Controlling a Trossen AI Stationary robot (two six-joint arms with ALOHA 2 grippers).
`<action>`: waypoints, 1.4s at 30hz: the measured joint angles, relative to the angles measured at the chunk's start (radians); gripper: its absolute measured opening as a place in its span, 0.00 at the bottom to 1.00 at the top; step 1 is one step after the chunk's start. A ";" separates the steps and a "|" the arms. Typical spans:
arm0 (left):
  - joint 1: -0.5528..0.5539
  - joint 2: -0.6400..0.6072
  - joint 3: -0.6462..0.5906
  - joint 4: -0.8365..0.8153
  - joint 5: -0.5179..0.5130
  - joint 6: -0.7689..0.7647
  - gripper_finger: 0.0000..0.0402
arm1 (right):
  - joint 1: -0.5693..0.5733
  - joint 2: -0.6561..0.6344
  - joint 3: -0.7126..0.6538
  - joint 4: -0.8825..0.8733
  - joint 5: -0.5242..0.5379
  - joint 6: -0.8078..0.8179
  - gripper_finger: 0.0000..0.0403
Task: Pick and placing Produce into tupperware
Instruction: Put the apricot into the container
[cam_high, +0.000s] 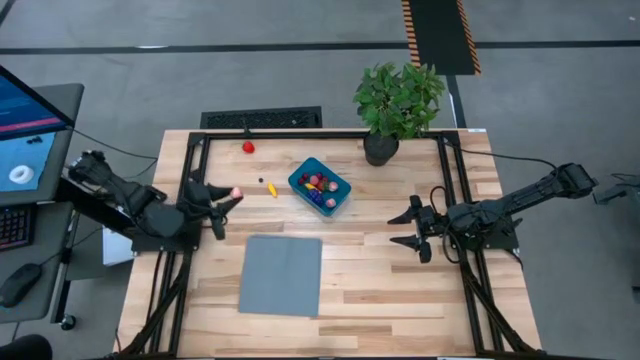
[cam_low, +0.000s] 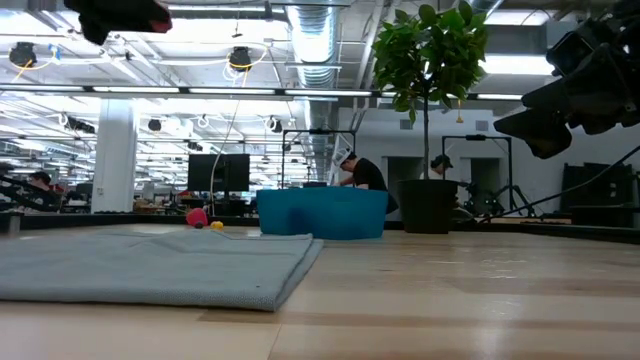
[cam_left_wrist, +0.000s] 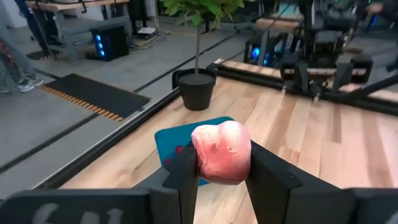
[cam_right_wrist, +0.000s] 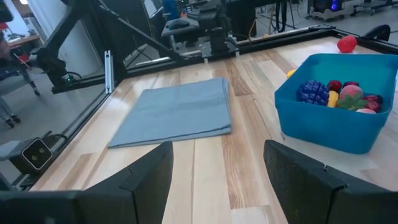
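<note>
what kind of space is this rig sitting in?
Most likely an open industrial lab or workshop. The low view shows exposed ceiling ducting over rows of monitors, with people at benches. The high view shows bare concrete floor with a hazard-striped mat beyond the wooden table.

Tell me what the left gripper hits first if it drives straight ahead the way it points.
Most likely the potted plant: it lies roughly ahead of the left gripper, which holds a pink piece of produce. Depth is uncertain.
</note>
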 joint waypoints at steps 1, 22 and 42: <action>-0.002 -0.033 -0.011 -0.006 -0.003 -0.009 0.26 | 0.000 0.000 0.000 -0.002 0.000 0.000 0.68; 0.026 -0.578 -0.377 0.472 0.190 0.366 0.26 | -0.001 0.016 0.000 0.098 0.045 -0.068 0.68; 0.053 -0.589 -0.568 0.769 0.431 0.055 0.26 | -0.046 0.053 0.000 0.098 0.050 -0.010 0.68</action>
